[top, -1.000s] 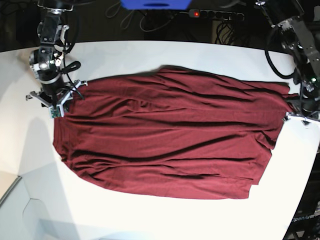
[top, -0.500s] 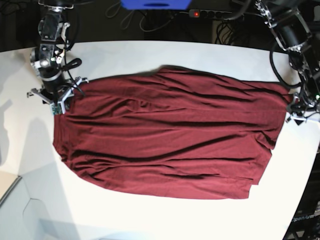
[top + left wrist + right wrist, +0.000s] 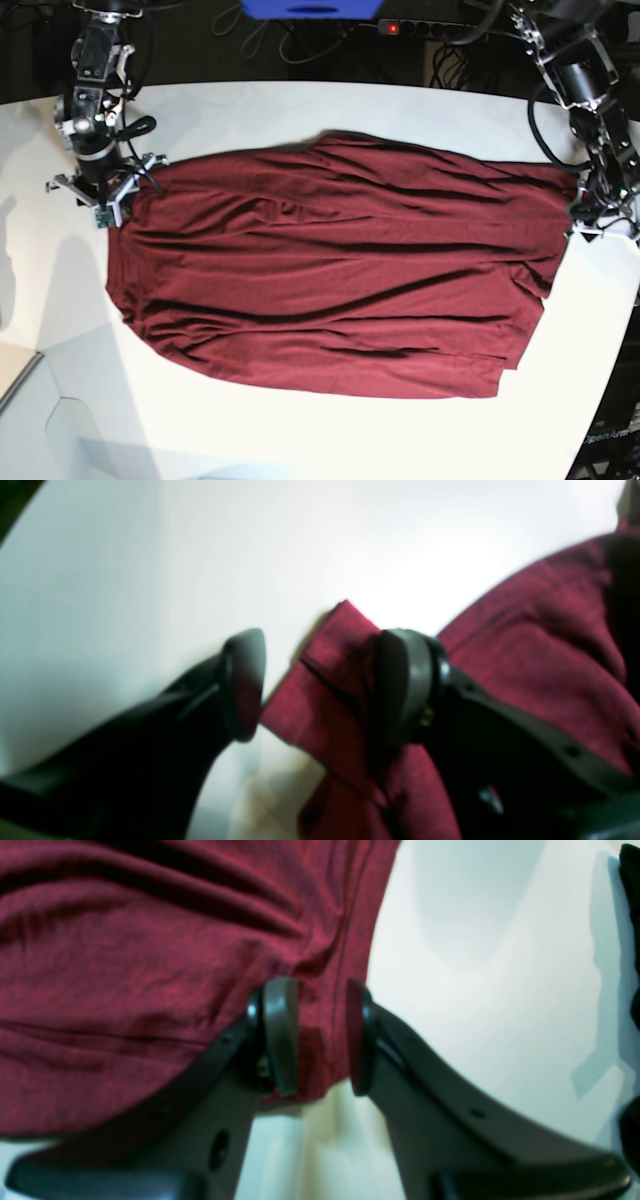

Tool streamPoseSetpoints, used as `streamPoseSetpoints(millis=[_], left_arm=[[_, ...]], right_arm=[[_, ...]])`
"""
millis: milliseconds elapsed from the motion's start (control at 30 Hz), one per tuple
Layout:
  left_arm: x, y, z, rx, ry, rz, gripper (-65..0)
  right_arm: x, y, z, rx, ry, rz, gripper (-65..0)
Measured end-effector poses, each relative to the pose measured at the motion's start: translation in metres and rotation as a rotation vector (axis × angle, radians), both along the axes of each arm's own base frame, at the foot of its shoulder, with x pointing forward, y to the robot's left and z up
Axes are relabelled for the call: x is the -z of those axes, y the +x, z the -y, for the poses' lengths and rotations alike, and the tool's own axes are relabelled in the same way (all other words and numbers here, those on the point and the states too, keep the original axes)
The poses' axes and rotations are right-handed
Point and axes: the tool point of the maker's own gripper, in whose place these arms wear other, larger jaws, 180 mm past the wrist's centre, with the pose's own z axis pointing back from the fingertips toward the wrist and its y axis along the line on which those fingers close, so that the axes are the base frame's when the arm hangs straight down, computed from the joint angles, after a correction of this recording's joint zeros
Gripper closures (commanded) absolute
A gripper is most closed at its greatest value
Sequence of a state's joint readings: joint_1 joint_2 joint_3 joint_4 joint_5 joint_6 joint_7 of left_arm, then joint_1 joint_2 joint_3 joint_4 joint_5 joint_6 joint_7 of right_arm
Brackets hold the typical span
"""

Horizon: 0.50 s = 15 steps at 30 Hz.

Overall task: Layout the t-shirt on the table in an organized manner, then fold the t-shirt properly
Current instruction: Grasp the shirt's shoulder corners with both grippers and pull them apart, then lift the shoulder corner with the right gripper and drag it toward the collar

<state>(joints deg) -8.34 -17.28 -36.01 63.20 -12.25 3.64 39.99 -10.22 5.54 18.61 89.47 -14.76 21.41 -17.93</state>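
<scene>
White counter (image 3: 300,440) filling frame, dark cabled room along top edge. T-shirt (image 3: 340,290) lying mid-counter, long axis running left-right. Left gripper (image 3: 320,685) jaws standing wide; right gripper (image 3: 320,1037) jaws part open over t-shirt edge.

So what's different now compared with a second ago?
The left pincer has opened and let go of the t-shirt edge, its arm coming down toward the table. The right pincer has crept a little too, its fingers either side of the hem. The shirt lies as before.
</scene>
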Motion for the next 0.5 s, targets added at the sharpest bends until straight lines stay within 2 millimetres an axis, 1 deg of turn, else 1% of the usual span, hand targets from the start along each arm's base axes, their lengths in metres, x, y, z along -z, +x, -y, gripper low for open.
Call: streamPoseSetpoints(millis=[67, 133, 200, 367, 433, 500], left_arm=[[0.001, -0.001, -0.002, -0.003, 0.010, 0.004, -23.2], [0.003, -0.001, -0.003, -0.006, 0.010, 0.006, -11.2], [0.003, 0.001, -0.002, -0.003, 0.005, 0.012, -0.7], [-0.001, 0.000, -0.001, -0.008, -0.003, 0.009, 0.0], [-0.014, 0.005, 0.006, -0.013, -0.021, 0.060, 0.0], [-0.036, 0.009, 0.018, -0.013, -0.111, 0.137, 0.0]], right_arm=[[0.000, 0.000, 0.000, 0.000, 0.000, 0.000, -17.4], [0.000, 0.000, 0.000, 0.000, 0.000, 0.000, -17.4], [0.000, 0.000, 0.000, 0.000, 0.000, 0.000, -17.4], [0.000, 0.000, 0.000, 0.000, 0.000, 0.000, -17.4], [-0.001, 0.001, 0.000, 0.000, 0.001, 0.002, -17.4], [-0.001, 0.001, -0.002, -0.003, 0.005, 0.005, -17.4]])
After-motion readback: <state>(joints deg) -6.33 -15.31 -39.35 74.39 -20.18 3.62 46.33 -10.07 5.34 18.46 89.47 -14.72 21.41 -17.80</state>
